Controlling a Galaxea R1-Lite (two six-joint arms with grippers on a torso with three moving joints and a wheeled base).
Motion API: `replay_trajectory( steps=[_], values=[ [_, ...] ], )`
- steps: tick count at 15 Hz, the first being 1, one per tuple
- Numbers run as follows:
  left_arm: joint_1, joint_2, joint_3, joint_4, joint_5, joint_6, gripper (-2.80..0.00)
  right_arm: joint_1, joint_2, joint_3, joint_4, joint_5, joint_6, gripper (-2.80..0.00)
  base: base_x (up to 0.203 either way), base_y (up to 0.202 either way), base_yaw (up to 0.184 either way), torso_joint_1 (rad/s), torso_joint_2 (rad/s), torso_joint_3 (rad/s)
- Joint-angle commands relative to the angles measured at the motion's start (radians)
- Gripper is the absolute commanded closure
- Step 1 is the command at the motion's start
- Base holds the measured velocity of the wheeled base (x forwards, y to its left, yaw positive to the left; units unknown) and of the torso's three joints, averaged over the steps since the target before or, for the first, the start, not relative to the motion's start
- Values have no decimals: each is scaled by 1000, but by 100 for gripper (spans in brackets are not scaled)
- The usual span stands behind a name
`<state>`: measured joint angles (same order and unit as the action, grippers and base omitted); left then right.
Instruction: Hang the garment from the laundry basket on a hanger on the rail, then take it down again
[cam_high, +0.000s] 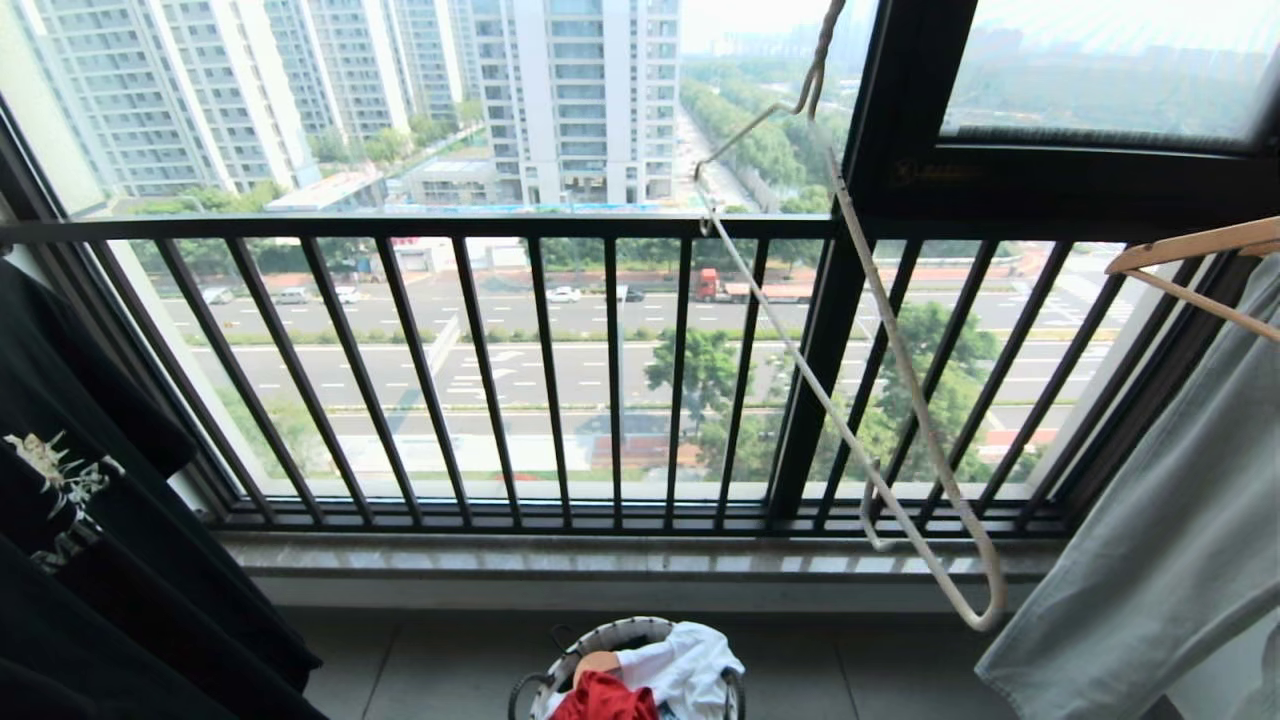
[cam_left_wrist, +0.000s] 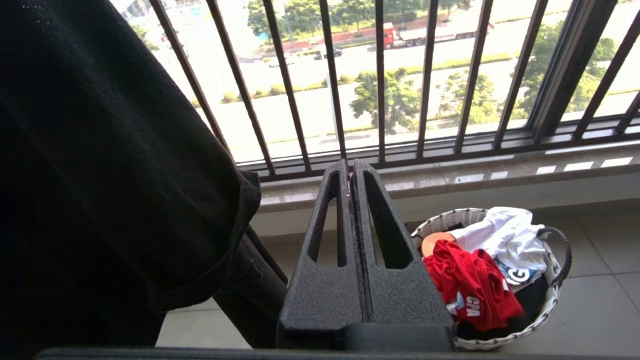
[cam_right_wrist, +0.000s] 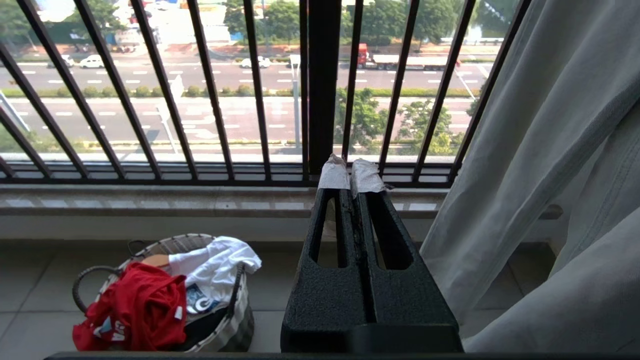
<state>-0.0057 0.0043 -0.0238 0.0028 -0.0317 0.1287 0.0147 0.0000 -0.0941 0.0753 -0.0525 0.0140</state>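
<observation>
Both pincers closed & empty, L (cam_left_wrist: 350, 172) and R (cam_right_wrist: 351, 172); red tee (cam_left_wrist: 470, 287) in basket (cam_left_wrist: 550, 295), wire hanger (cam_high: 880, 330) bare.

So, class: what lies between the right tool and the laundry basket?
Only bare floor tile separates the right tool from the laundry basket, in the right wrist view.
</observation>
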Motion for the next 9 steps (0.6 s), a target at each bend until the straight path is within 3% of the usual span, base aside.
replay_trajectory(
  steps=[1, 5, 9],
  values=[
    [0, -4, 24, 5, -1, 7, 0, 1, 0, 90, -74, 37, -32, 0, 0, 0, 0, 0, 0, 0],
    [0, -4, 24, 6, 0, -10, 0, 1, 0, 94, -73, 70, -55, 0, 0, 0, 0, 0, 0, 0],
    [0, -4, 24, 6, 1, -80, 0, 1, 0, 94, -75, 70, -50, 0, 0, 0, 0, 0, 0, 0]
  ],
)
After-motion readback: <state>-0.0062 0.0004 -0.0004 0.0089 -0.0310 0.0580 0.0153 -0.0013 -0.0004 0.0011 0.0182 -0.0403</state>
